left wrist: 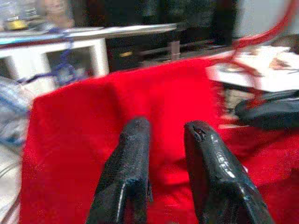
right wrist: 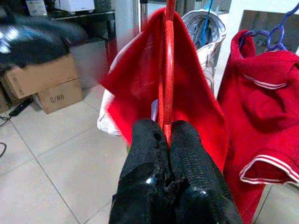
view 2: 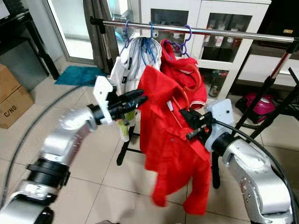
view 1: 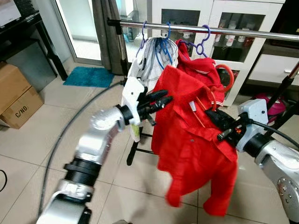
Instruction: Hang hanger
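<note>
The right gripper (right wrist: pixel 164 133) clamps its fingers on the red hanger (right wrist: pixel 167 65) under the rail (view 1: pixel 261 32), left gripper (left wrist: pixel 166 135) parted beside the red shirt (view 1: pixel 191 140).

A horizontal silver metal rail (view 1: pixel 243 32) on dark stand legs carries purple and blue plastic hangers (view 1: pixel 202 41), from which a white garment (view 1: pixel 152 58) and a red shirt with white trim (view 1: pixel 198 70) are hung. On the beige tiled floor (view 1: pixel 37 140) a teal mat (view 1: pixel 88 76) and brown cardboard boxes (view 1: pixel 16 100) are set.
</note>
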